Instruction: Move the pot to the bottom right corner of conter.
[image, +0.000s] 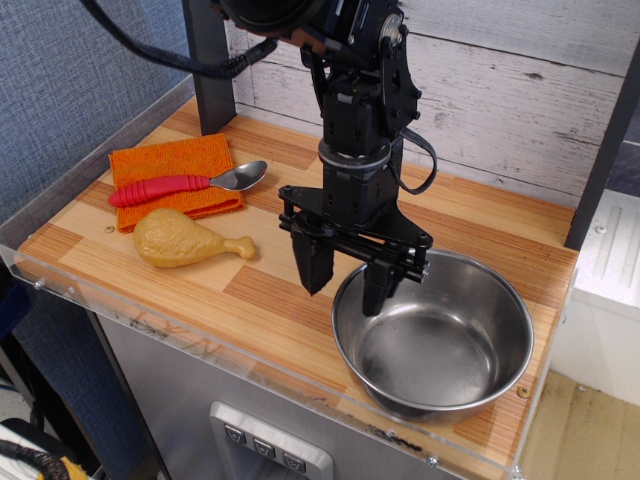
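Observation:
The pot (440, 335), a shiny round steel bowl with a rolled rim, sits flat on the striped wooden counter (200, 290) at its near right corner. My black gripper (345, 278) hangs open just above the pot's left rim. One finger is outside the rim and the other is over the inside. The jaws hold nothing.
An orange cloth (175, 165) lies at the far left with a red-handled spoon (180, 186) on it. A tan toy drumstick (185, 240) lies in front of the cloth. A clear plastic rim (250, 365) edges the counter front. A dark post (600, 150) stands at the right.

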